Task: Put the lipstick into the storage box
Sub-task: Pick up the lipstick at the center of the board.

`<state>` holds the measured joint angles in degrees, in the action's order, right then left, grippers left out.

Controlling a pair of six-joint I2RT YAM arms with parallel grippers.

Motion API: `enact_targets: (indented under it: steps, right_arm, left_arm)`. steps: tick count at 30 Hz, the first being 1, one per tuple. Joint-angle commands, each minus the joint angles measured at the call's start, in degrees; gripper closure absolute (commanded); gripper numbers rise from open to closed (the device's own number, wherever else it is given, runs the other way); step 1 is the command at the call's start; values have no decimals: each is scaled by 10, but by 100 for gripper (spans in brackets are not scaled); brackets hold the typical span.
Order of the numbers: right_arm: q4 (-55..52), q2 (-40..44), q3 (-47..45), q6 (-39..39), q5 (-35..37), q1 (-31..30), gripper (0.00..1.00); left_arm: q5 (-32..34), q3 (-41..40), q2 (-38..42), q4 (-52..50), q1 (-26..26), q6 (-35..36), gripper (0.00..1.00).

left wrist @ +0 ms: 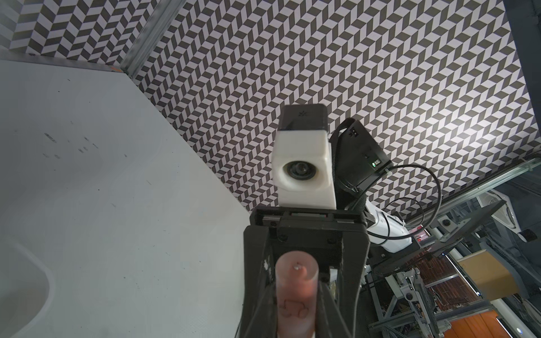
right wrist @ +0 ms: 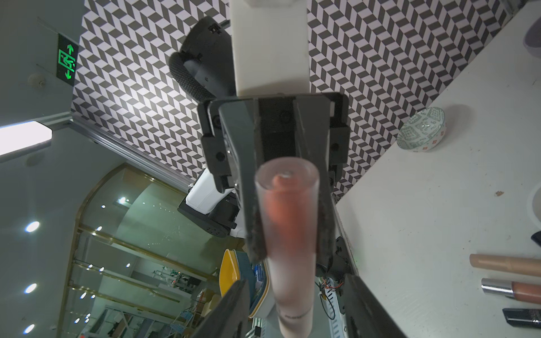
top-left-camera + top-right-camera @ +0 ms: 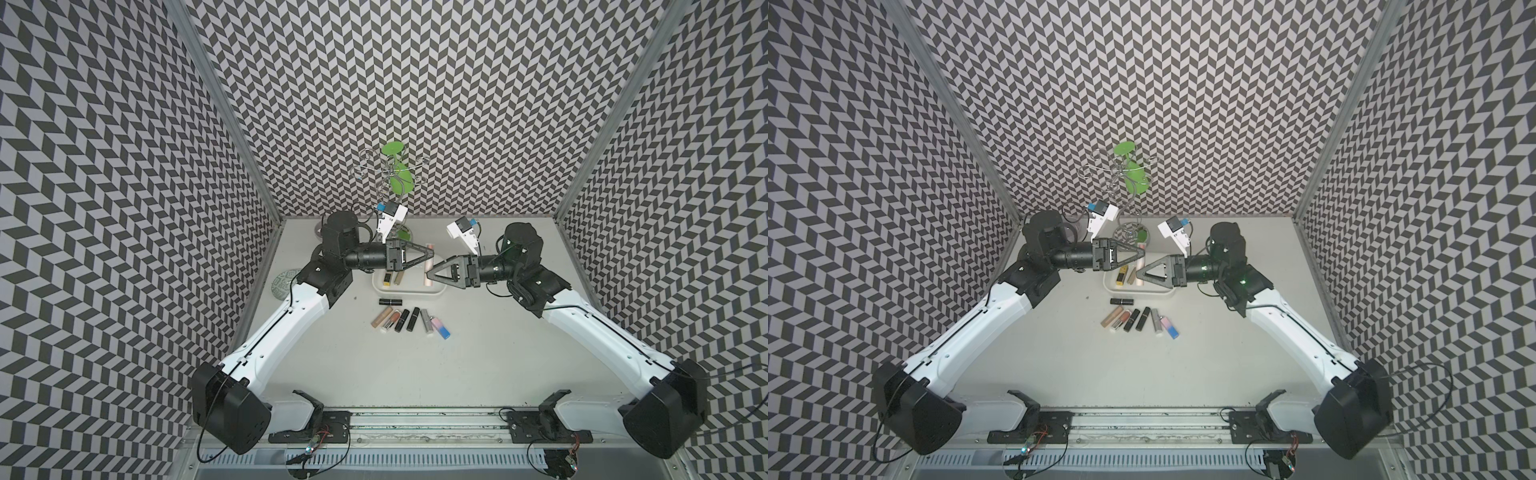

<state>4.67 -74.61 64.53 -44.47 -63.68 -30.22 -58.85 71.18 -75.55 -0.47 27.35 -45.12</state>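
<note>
Lipstick (image 2: 287, 210), the frosted pink tube, is off the bench (image 3: 498, 353), pinched crosswise in the left jaws. It hangs over the storage box (image 3: 411, 291), at the end nearer the right arm. The box sits mid-bench, close to the far edge. I can't tell from the top views how high the tube is above the box floor.

Left jaws are clamped tight on one half of the tube. Right jaws stand part open, straddling its free end. The right wrist view shows a gap on each side, so I read no contact yet.

My read: mid-air handover over the box, placing not done. Two tubes (image 3: 387, 278) already lie in the box at the end nearer the left arm. A row of others (image 3: 412, 320) lies on the bench just in front of the box.

Next move calls for a firm pinch from the right jaws before I let the left ones go, with no twist between the two grips. The tube looks smooth and round, so I'd expect it to slip if pinched near the tip. Then go low and lay it flat in the bare end of the box, clear of the two inside.
</note>
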Motion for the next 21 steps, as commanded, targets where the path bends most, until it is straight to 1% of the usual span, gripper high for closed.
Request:
enact_targets:
  steps: [1, 2, 3, 7, 12, 13, 16, 17, 19, 20, 21]
  right_arm:
    - [52, -6, 13, -13, 9, -11, 57]
    - [60, -7, 12, -18, 11, -15, 61]
    - [65, -8, 12, -21, 14, -18, 62]
    - [67, -12, 14, -23, 25, -29, 71]
    - [65, -6, 9, -24, 38, -31, 86]
    - [64, -4, 8, -23, 41, -31, 87]
    - [48, 0, 7, -14, 53, -31, 89]
    - [41, 1, 9, -10, 59, -31, 90]
    - [9, -2, 15, 7, 77, -30, 90]
    - [-19, -6, 23, 23, 90, -30, 90]
    - [-50, -12, 33, 42, 105, -30, 90]
  left_arm:
    - [-8, 0, 17, 14, 4, 3, 91]
    - [-7, -1, 17, 12, 6, 4, 91]
    - [-7, -3, 18, 12, 6, 4, 91]
    - [-7, -6, 20, 11, 10, 5, 91]
    - [-2, -7, 23, 2, 11, 13, 91]
    - [0, -8, 23, -3, 11, 16, 89]
    - [25, -1, 25, -45, 10, 38, 68]
    - [40, 4, 25, -71, 7, 52, 64]
    - [77, 18, 28, -131, 0, 83, 63]
    - [112, 26, 31, -172, -8, 99, 61]
    - [143, 33, 35, -206, -17, 110, 57]
